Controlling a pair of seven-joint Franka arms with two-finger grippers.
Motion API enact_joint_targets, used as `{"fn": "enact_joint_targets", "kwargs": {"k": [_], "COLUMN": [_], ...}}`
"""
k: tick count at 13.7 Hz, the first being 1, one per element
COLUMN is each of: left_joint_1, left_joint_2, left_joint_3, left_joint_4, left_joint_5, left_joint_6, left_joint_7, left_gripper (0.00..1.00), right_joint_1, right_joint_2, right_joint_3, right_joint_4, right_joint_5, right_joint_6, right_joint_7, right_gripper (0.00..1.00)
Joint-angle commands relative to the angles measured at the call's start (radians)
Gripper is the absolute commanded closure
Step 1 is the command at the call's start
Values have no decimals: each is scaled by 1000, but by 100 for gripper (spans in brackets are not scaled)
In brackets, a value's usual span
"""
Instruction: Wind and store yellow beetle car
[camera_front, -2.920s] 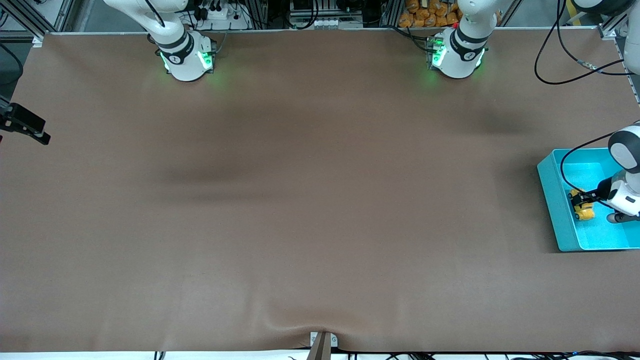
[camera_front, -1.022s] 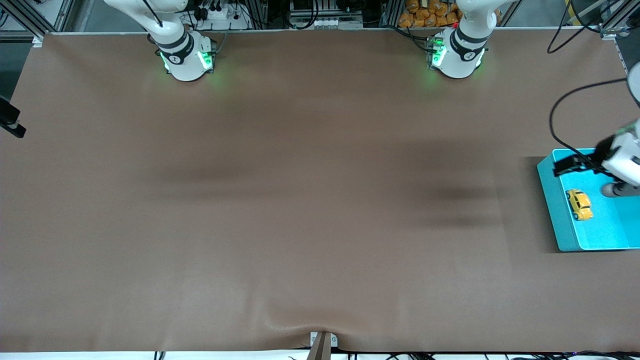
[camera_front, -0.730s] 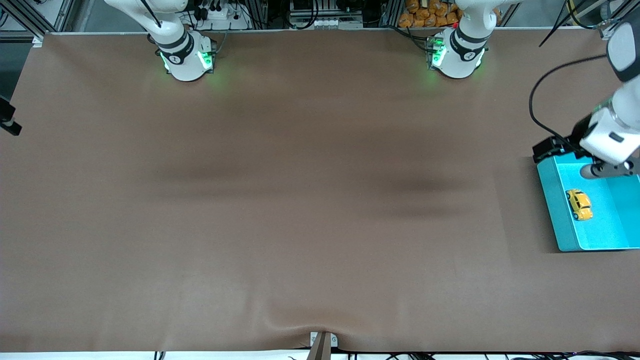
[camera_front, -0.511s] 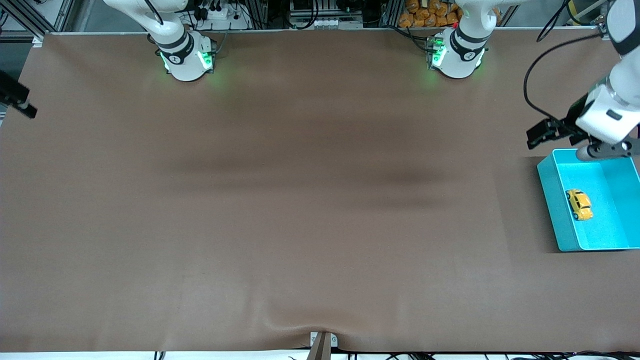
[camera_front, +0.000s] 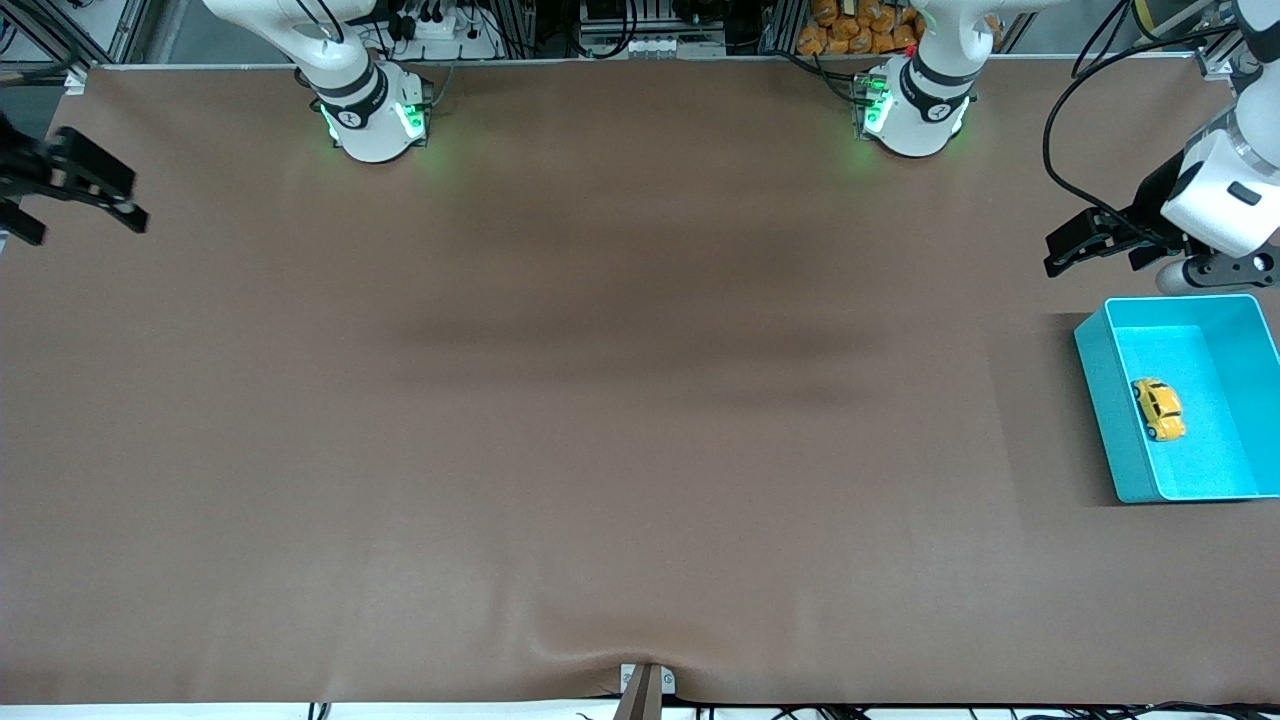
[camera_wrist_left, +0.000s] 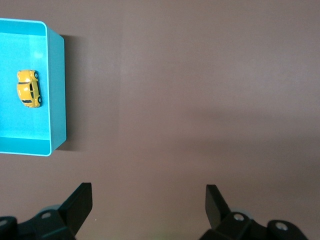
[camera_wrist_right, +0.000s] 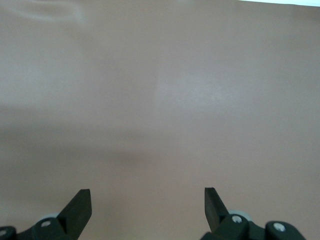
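The yellow beetle car (camera_front: 1159, 409) lies on its wheels in the turquoise bin (camera_front: 1098, 400) at the left arm's end of the table. It also shows in the left wrist view (camera_wrist_left: 29, 88), inside the bin (camera_wrist_left: 57, 90). My left gripper (camera_front: 1050, 257) is open and empty, up in the air over bare table beside the bin; its jaws stand wide apart in the left wrist view (camera_wrist_left: 148, 200). My right gripper (camera_front: 88, 230) is open and empty over the table's edge at the right arm's end, and the right wrist view (camera_wrist_right: 147, 202) shows only bare table under it.
The brown table mat (camera_front: 600, 400) has a raised wrinkle at its front edge (camera_front: 600, 645). The two arm bases (camera_front: 372, 115) (camera_front: 915, 110) stand at the table's back edge.
My left gripper let go of the car in the bin, rose and drew off over the table beside it. My right gripper shifted a little at its end of the table.
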Motion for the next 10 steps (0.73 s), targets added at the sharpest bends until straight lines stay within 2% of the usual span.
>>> {"fn": "enact_joint_targets", "kwargs": {"k": [1, 8, 10], "left_joint_1": [-51, -45, -39], "left_joint_2": [2, 8, 9], "left_joint_3": [31, 34, 33], "left_joint_4": [29, 55, 98], "left_joint_5": [-8, -5, -8], "left_joint_6": [-45, -68, -70], "left_joint_7": [-19, -8, -5], "left_gripper": [0, 0, 0], "right_joint_1": [41, 105, 122], "right_joint_2": [-1, 1, -7], "right_joint_3": [-5, -3, -6], "right_joint_4": [31, 44, 44], "right_joint_5": [15, 12, 13], "right_joint_6": [-54, -48, -52], "right_joint_7": [18, 27, 24], "right_gripper": [0, 0, 0]}}
